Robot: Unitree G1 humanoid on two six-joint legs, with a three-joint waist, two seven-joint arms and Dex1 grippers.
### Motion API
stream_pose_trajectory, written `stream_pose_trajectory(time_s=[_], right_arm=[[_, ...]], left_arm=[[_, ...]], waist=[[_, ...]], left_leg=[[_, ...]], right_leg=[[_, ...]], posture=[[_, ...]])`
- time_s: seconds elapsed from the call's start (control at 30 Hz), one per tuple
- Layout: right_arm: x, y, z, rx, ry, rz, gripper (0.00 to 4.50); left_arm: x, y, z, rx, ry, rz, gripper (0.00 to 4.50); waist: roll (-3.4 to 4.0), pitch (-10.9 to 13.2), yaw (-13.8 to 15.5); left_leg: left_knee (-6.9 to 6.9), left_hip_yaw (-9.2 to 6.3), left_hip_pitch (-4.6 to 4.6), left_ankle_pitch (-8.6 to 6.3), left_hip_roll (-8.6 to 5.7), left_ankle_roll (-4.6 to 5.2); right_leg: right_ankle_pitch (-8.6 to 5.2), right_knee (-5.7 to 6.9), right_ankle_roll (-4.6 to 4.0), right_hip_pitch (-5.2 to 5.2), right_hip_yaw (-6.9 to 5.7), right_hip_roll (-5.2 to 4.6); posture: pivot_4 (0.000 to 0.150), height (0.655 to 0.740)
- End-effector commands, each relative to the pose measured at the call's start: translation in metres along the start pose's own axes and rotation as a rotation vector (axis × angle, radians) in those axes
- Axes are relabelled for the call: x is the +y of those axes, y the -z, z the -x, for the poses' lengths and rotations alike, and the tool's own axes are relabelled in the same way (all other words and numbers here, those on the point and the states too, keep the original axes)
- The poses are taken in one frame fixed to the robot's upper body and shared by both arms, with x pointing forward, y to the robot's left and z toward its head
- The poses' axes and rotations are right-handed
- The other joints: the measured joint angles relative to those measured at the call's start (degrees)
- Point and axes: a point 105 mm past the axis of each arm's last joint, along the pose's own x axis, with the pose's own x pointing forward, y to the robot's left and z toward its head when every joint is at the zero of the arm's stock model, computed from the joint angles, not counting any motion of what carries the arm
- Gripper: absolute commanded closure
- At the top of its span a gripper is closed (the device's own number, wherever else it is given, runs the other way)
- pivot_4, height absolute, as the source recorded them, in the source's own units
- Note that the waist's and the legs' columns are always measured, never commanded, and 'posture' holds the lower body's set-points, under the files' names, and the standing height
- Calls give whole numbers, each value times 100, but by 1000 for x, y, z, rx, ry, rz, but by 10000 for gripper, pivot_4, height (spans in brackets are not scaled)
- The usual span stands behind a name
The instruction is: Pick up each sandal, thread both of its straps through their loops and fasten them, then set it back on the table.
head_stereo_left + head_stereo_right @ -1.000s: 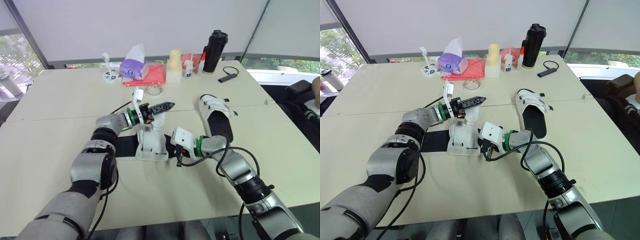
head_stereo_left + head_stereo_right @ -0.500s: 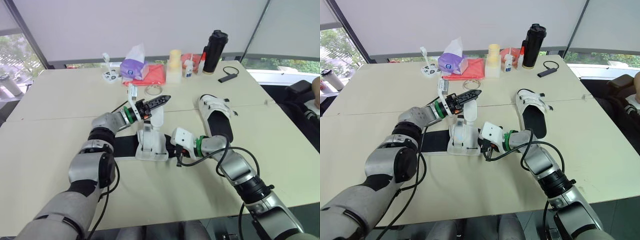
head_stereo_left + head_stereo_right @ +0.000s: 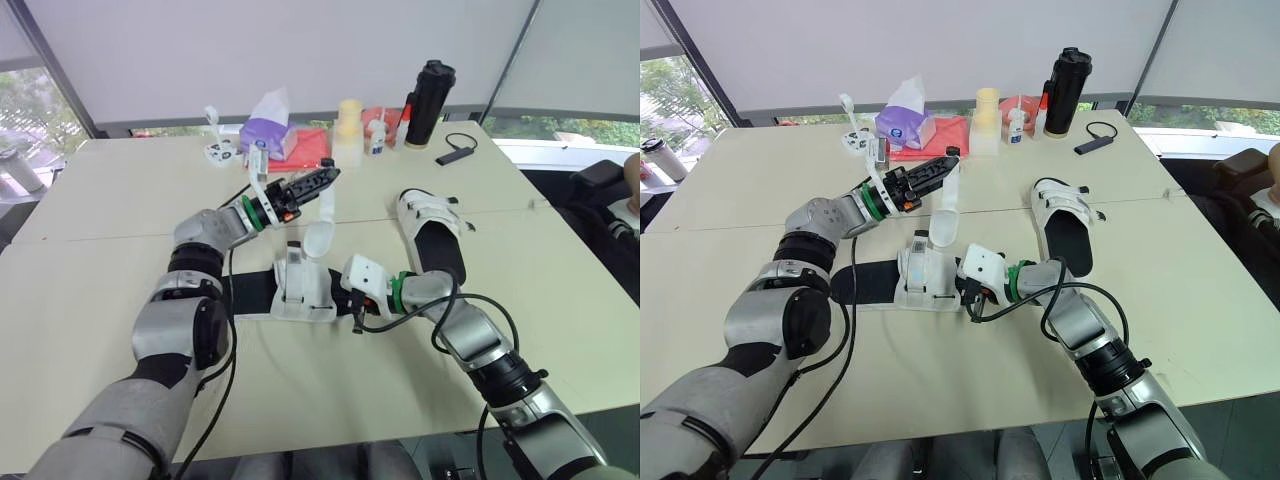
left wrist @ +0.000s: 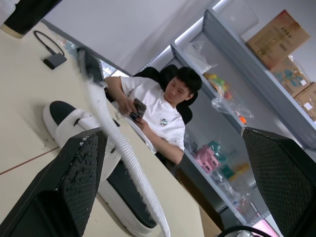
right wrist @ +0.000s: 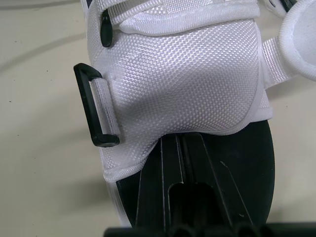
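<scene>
Strap [image 3: 322, 215] of sandal [image 3: 300, 292] stands up between left gripper's open fingers; right gripper [image 5: 180, 148], fingers together, touches it.

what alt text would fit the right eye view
A white strap runs from the sandal on the table up to the left gripper; the right gripper sits at that sandal's right side. A second sandal lies further right.
</scene>
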Motion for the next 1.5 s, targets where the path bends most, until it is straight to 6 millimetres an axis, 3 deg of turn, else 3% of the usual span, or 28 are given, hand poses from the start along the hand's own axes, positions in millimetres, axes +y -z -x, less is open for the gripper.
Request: stream_pose_trajectory(time_s=[0.03,0.2,0.27,0.5,0.7,0.8,0.93,1.1,1.5], right_arm=[[9,18,-6,63,-34,-41,45000],[9,18,-6,63,-34,-43,45000],[9,18,-5,64,-34,-42,45000],[9,18,-5,66,-35,-41,45000],[8,21,-2,71,-30,-46,45000],[10,22,-1,75,-33,-47,45000],[11,23,-2,78,-43,-45,45000],[12,24,-2,82,-57,-40,45000],[13,26,-2,95,-81,-17,45000]], left_arm=[[-9,-8,0,20,22,-85,13473],[-7,-1,1,32,19,-84,38722],[-8,0,2,35,22,-84,44215],[-19,3,4,59,88,-143,44215],[-73,21,25,178,306,-403,44215],[-89,37,37,238,355,-514,44215],[-96,64,56,344,390,-728,44215],[-97,78,65,401,382,-884,44215],[-79,126,88,590,409,-968,44215]], waist=[[0,0,0],[1,0,3],[0,0,3],[1,-1,0],[2,-1,-13],[2,-1,7],[7,-4,19],[6,-5,36],[7,-5,39]], left_leg=[[0,0,0,0,0,0],[0,0,3,0,0,-1],[0,0,3,0,0,0],[2,0,3,0,0,-1],[0,0,4,1,2,-2],[0,0,4,1,4,-2],[0,1,11,0,4,-4],[0,1,11,1,6,-3],[-6,3,9,0,6,-2]], right_leg=[[0,0,0,0,0,0],[1,2,-1,3,0,0],[0,2,-1,3,0,0],[0,2,-1,4,1,0],[1,3,-3,3,4,0],[1,2,-4,4,7,0],[-7,-2,-20,12,9,-1],[-13,-4,-30,12,10,-3],[-17,-10,-38,10,11,-6]], posture=[[1500,7400],[1500,7400],[1500,7400],[1500,7400],[1500,7400],[1500,7400],[1500,7400],[1500,7400],[1500,7400]])
